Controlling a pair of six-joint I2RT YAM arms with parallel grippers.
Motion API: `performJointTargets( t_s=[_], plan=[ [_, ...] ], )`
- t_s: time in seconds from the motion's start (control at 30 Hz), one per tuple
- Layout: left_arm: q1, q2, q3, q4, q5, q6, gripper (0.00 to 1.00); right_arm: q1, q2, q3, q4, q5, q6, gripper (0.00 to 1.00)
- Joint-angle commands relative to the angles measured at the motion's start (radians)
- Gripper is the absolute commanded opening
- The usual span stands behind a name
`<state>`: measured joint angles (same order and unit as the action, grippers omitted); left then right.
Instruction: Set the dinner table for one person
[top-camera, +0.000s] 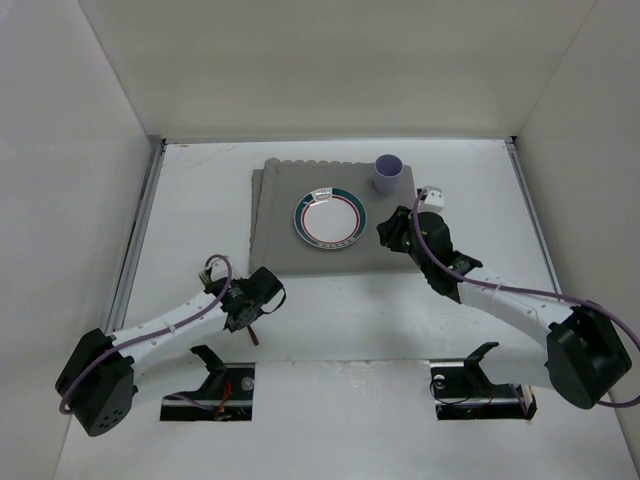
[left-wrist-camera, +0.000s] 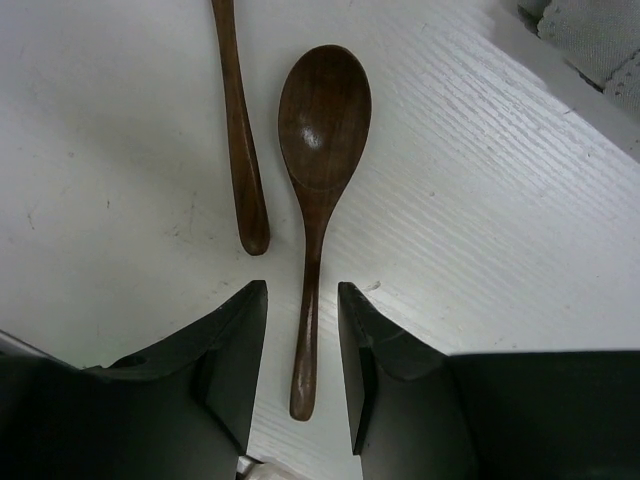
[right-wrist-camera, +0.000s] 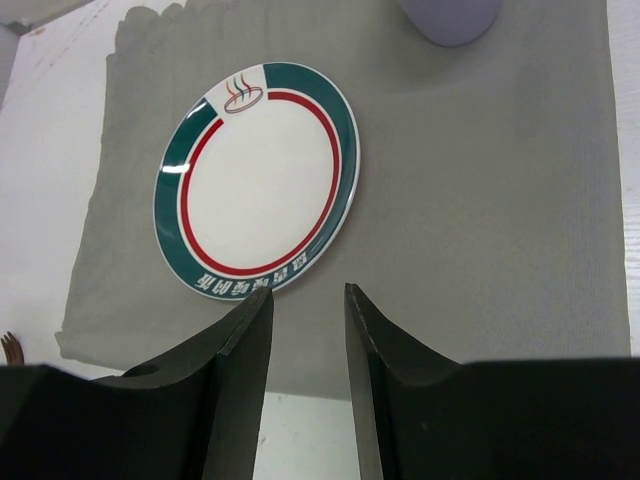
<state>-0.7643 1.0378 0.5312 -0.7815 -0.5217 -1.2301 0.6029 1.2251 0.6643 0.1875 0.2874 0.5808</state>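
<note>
The dinner table (top-camera: 200, 200) is a white tabletop. A grey placemat (top-camera: 275, 215) lies at its back middle. On the placemat are a white plate (top-camera: 329, 217) with a green and red rim and a lilac cup (top-camera: 388, 174). In the left wrist view a dark wooden spoon (left-wrist-camera: 322, 130) lies on the table. My left gripper (left-wrist-camera: 301, 290) is open, with its jaws on either side of the spoon's handle and not touching it. My right gripper (right-wrist-camera: 308, 292) is open and empty over the placemat's (right-wrist-camera: 480, 200) right part, to the right of the plate (right-wrist-camera: 255, 180).
A second dark wooden handle (left-wrist-camera: 240, 130) lies left of the spoon, almost parallel to it. A corner of the placemat (left-wrist-camera: 600, 40) shows at the top right of the left wrist view. The cup (right-wrist-camera: 450, 15) is beyond the plate. White walls enclose the table.
</note>
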Motion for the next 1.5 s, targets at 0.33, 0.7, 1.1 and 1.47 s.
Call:
performJointTargets(
  t_s=[0.33,0.7,1.1,1.47],
  plan=[
    [0.018,0.062,-0.023,0.09,0.023,0.006,0.27,0.004,-0.009,-0.002,0.058,-0.028,0.008,0.41],
    [-0.006,0.102,-0.004,0.088,-0.004,0.032,0.12,-0.018,-0.098,-0.031,0.053,-0.028,0.011,0.42],
    [-0.02,0.093,0.033,0.065,-0.031,0.035,0.03,-0.028,-0.131,-0.043,0.052,-0.028,0.019,0.42],
    [-0.145,0.229,0.496,0.154,-0.182,0.297,0.02,-0.047,-0.11,-0.045,0.052,-0.01,0.028,0.42]
  ],
)
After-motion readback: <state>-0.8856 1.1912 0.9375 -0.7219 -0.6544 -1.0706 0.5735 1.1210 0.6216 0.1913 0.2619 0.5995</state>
